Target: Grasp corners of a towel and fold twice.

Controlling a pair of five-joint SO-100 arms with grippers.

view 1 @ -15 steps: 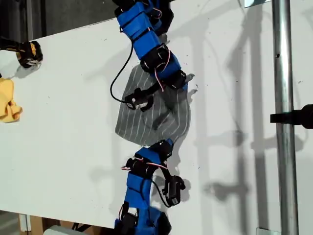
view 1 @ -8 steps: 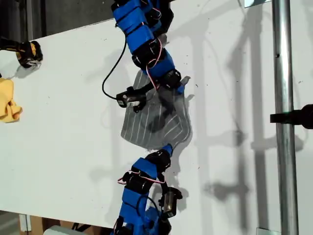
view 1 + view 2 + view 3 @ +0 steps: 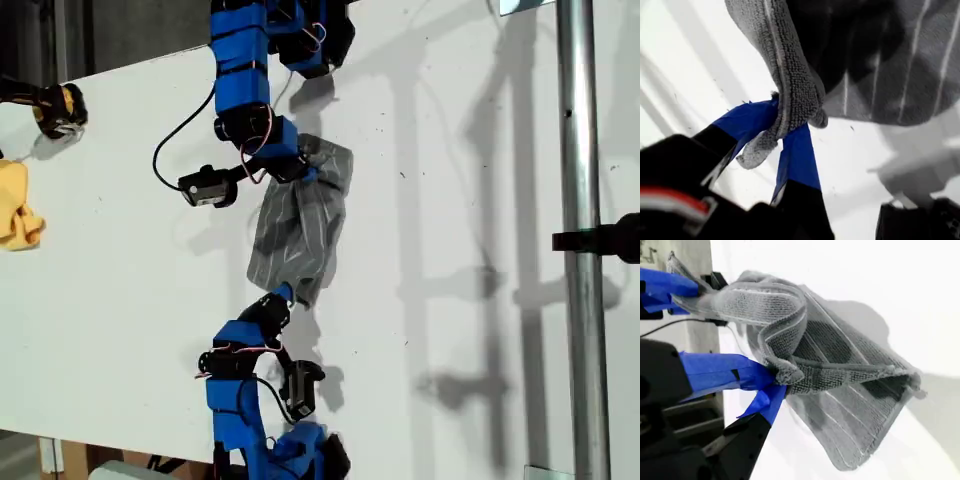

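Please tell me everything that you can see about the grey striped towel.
The towel is thin dark grey cloth with a looped pile, fine white stripes and a stitched hem. It is bunched into loose folds and hangs between both claws: my first claw pinches one hemmed edge, and my second claw pinches a corner. Its middle sags over the white table.
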